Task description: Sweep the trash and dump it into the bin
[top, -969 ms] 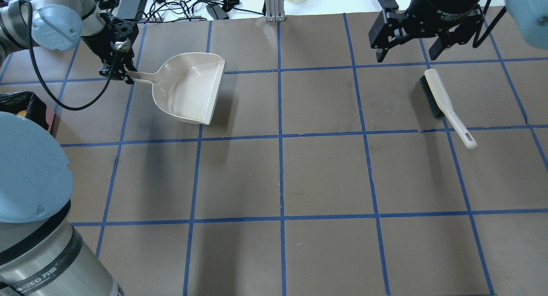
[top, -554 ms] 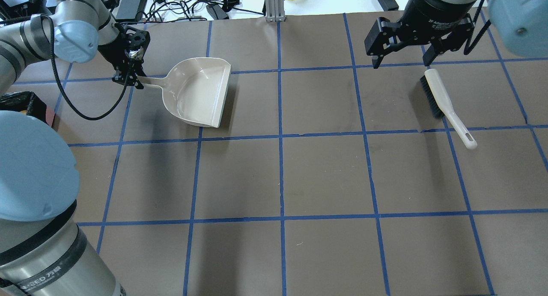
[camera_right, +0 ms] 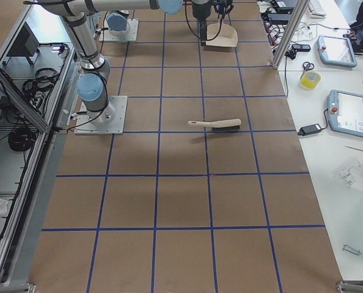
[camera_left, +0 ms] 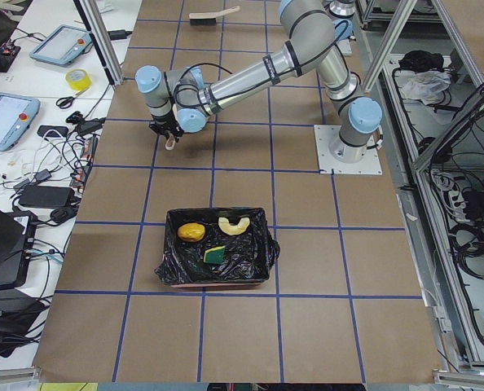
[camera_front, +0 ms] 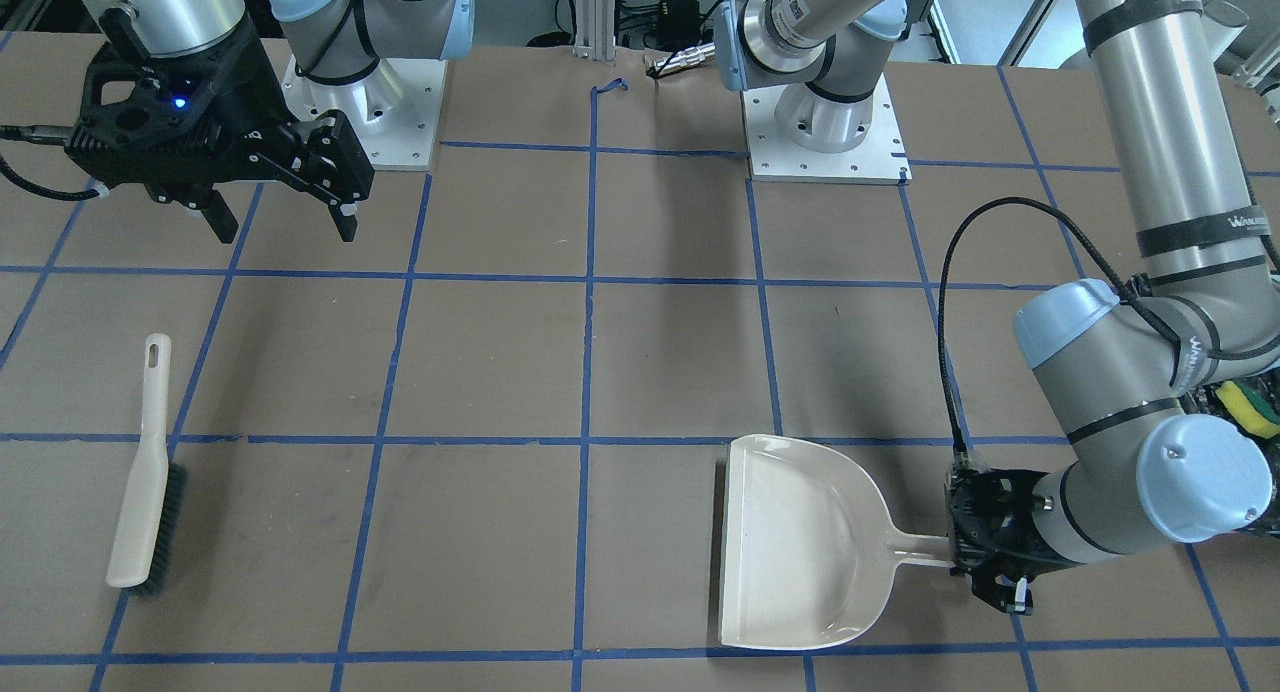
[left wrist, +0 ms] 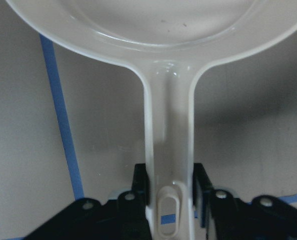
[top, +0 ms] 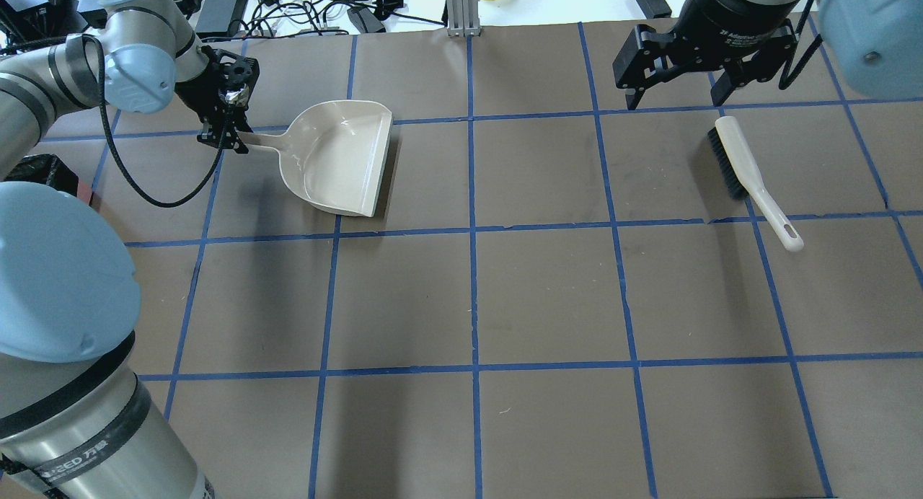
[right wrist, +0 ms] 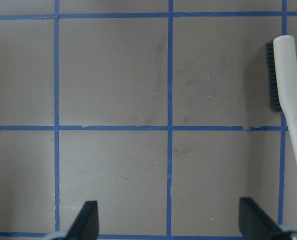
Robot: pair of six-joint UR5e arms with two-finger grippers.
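The pink bin [camera_left: 170,275], lined with a black bag, holds the trash: a golden-brown lump [camera_left: 191,231], a pale half-ring [camera_left: 235,226] and a yellow-green sponge [camera_left: 215,255]. A sliver of the bin shows at the overhead view's left edge [top: 40,171]. The sponge also shows in the front view [camera_front: 1245,404]. My left gripper [top: 229,142] [camera_front: 975,564] [left wrist: 169,187] is shut on the handle of the beige dustpan [top: 339,156] [camera_front: 790,542] [left wrist: 158,20], which looks empty. My right gripper [top: 676,99] [camera_front: 287,234] [right wrist: 168,220] is open and empty, raised beyond the hand brush [top: 750,174] [camera_front: 145,482] [right wrist: 288,85].
Brown table with a blue tape grid. Cables and devices lie beyond the far edge [top: 310,9]. A metal post [top: 461,9] stands at the far middle. My left arm's elbow [top: 58,268] fills the near left of the overhead view.
My left gripper has carried the dustpan a little to the right and turned it. My right gripper has come down slightly, still open.
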